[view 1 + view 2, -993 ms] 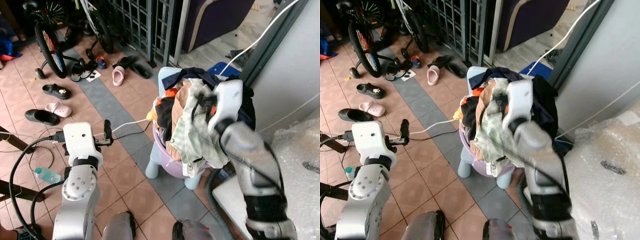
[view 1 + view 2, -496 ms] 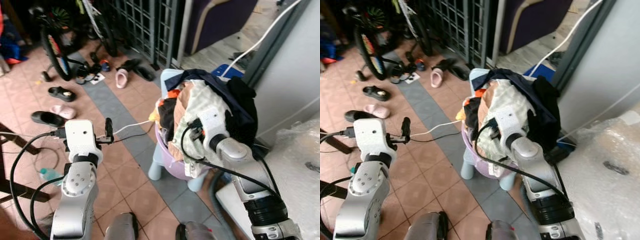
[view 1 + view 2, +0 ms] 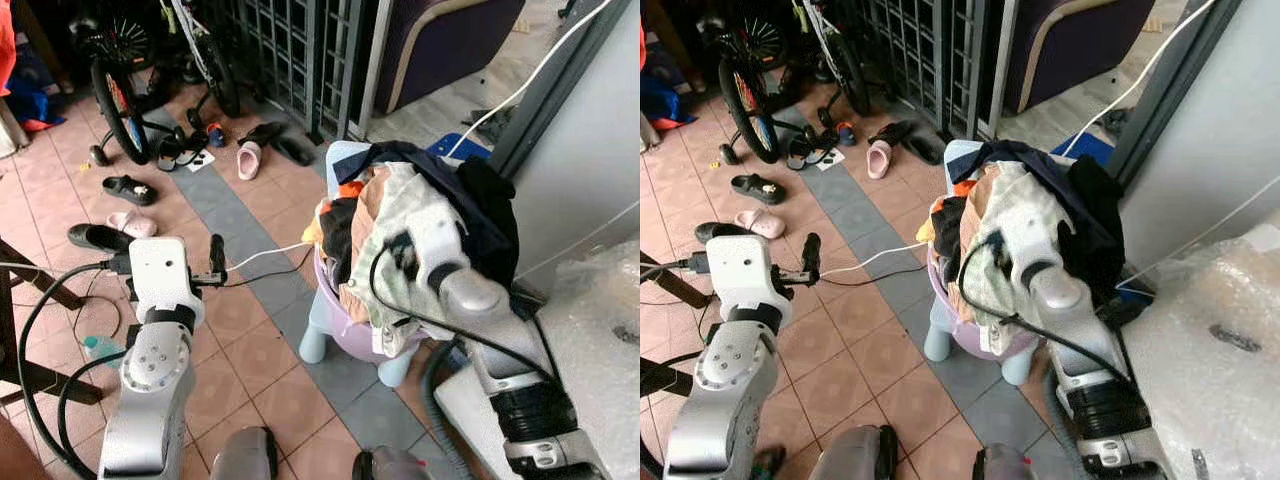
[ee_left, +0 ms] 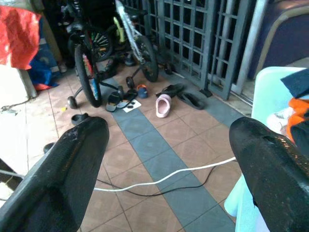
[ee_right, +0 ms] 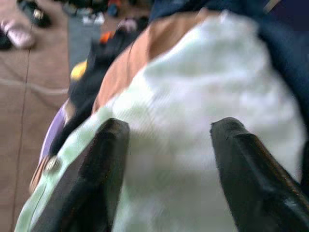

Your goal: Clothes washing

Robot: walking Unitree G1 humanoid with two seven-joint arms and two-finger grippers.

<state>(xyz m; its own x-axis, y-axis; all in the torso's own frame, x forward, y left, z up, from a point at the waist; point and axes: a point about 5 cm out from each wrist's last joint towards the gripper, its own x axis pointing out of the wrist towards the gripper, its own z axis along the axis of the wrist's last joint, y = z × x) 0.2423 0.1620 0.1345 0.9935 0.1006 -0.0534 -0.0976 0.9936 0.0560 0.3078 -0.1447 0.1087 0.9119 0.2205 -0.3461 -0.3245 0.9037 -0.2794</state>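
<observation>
Our right gripper (image 5: 164, 164) hangs just over the heap of clothes (image 3: 400, 225), its two black fingers (image 5: 104, 159) spread apart with the pale green cloth (image 5: 207, 87) showing between them; whether the tips touch the fabric we cannot tell, as the wrist view is blurred. From the head views we see the right arm reaching forward and bent over the top of the pile, a black cable looping from its wrist down the front of the laundry.

The clothes are heaped high in a lilac basket (image 3: 345, 335), which stands on a pale blue plastic stool (image 3: 322, 335) on the tiled floor. In the pile we make out the pale green piece on top, a tan one beside it, something orange and black on the side toward our left, and a dark navy garment draped over the far side.

Our left gripper (image 4: 169, 150) is held out over the tiles well apart from the basket, fingers wide open and holding nothing. A white cable (image 3: 262, 253) runs across the floor toward the stool. Farther off we see bicycles (image 3: 120, 95) by a metal gate (image 3: 300, 50), and slippers and sandals (image 3: 245, 160) scattered on the tiles. To our right lies a bulky thing wrapped in bubble wrap (image 3: 600, 330)
</observation>
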